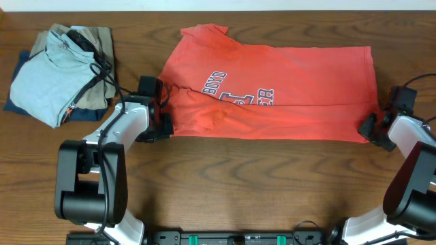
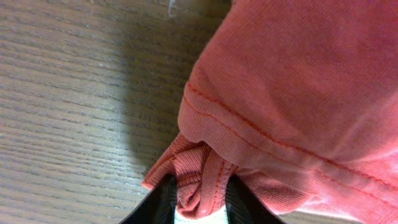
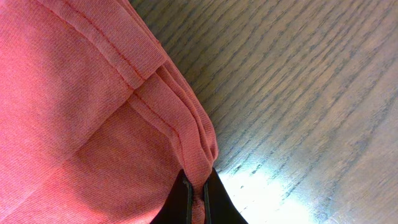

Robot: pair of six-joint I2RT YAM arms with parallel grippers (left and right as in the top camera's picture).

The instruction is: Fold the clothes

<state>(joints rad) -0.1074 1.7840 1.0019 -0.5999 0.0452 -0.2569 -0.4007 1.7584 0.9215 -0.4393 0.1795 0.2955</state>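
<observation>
While both grippers pinch its near corners, the red shirt (image 1: 272, 88) lies spread across the table (image 1: 225, 184).
The left gripper (image 2: 200, 208) is closed on a bunched corner, the right gripper (image 3: 198, 199) squeezed tight on the thin hem. A fold looks already made; both should pull the shirt toward the near side together, then let go.

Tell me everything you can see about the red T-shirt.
The T-shirt is coral red, a soft knit like cotton, with navy lettering partly swallowed by a crease. It lies sideways on the wooden table, its near edge doubled over, one sleeve toward the far side. Stitched hems show at both ends. The left pincer is shut on bunched fabric at one end; the right pincer pinches the hem at the other.
</observation>
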